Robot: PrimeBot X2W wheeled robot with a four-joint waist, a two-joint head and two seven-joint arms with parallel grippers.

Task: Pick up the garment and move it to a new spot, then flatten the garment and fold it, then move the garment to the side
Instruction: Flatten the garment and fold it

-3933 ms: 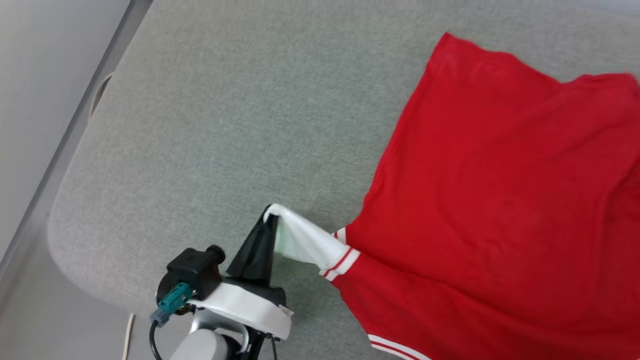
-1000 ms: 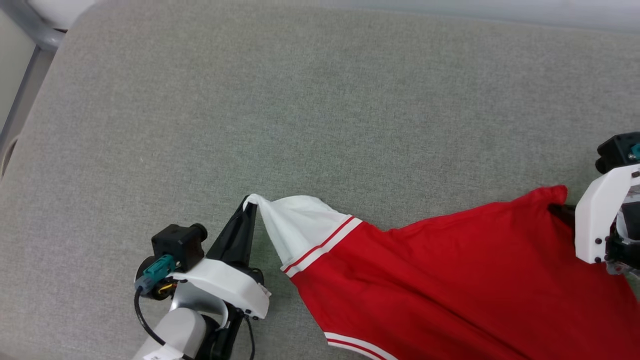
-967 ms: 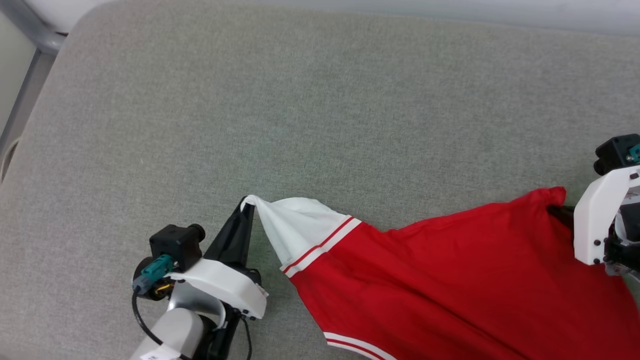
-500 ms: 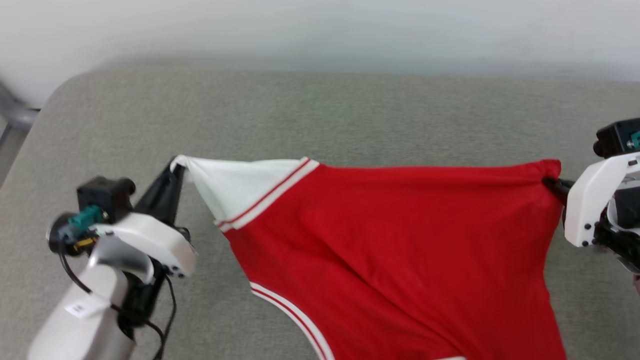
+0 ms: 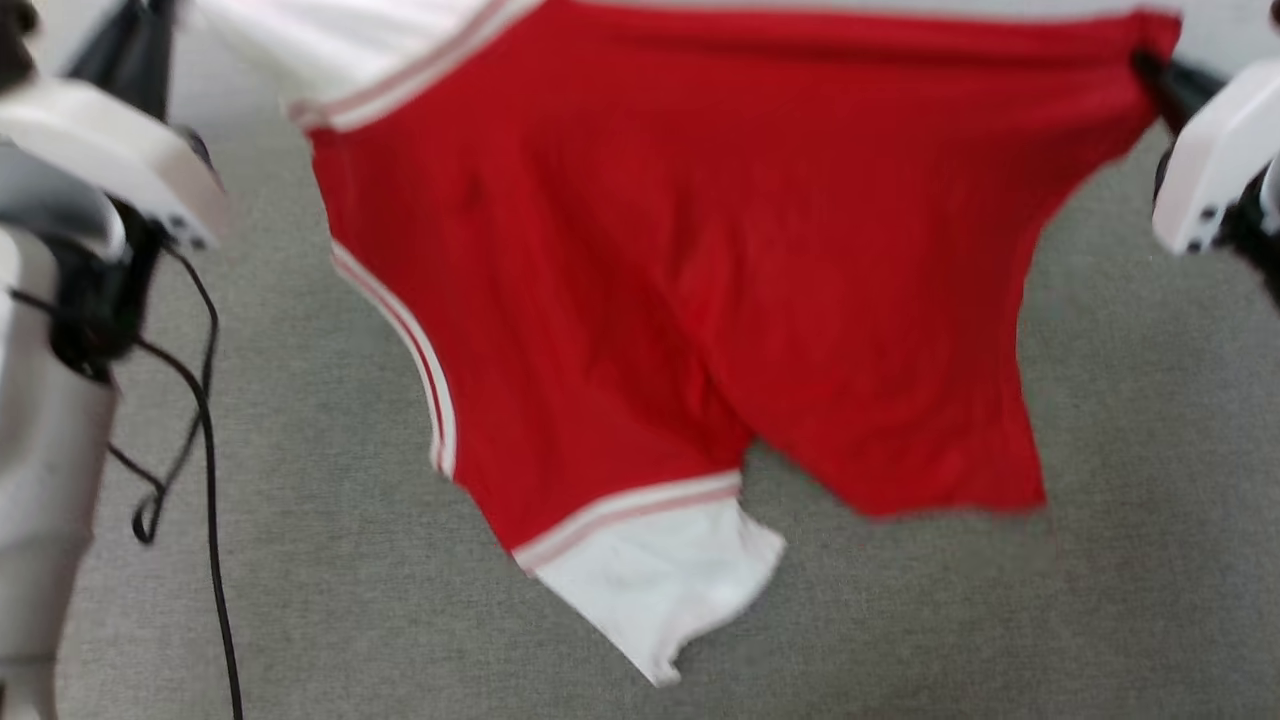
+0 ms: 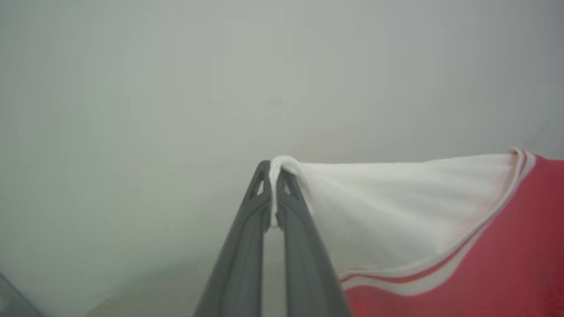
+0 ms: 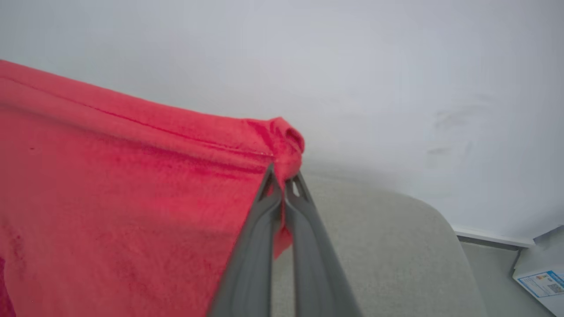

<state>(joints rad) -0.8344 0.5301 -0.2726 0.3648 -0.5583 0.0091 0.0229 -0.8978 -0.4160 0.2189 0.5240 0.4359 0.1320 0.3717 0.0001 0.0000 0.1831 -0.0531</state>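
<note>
- Left claw [image 6: 274,176] is clenched on the tip of a white sleeve panel. Right claw [image 7: 284,178] is clenched on a bunched red corner, probably of the hem.
- Between the two, the garment [image 5: 680,250] hangs in the air above the grey worktop [image 5: 1150,450]. Its top edge is pulled nearly straight from one claw to the other.
- From either claw the cloth lies inward and downward. Neither arm is nearer, since each holds one end of the same taut edge.
- By the look of it the jersey hangs sideways. The held sleeve is at upper left, the free sleeve [image 5: 660,580] dangles lowest, and striped trim [image 5: 400,340] runs down between them.
- So the collar-to-hem axis likely runs left to right along the taut edge, with the shoulder line pointing down at the worktop.
- Only plain red fabric faces the head camera; no lettering shows.
- Whether the free sleeve touches the worktop cannot be told; the picture is blurred.
- Setting it down likely means both claws descending together, the dangling sleeve landing first.
</note>
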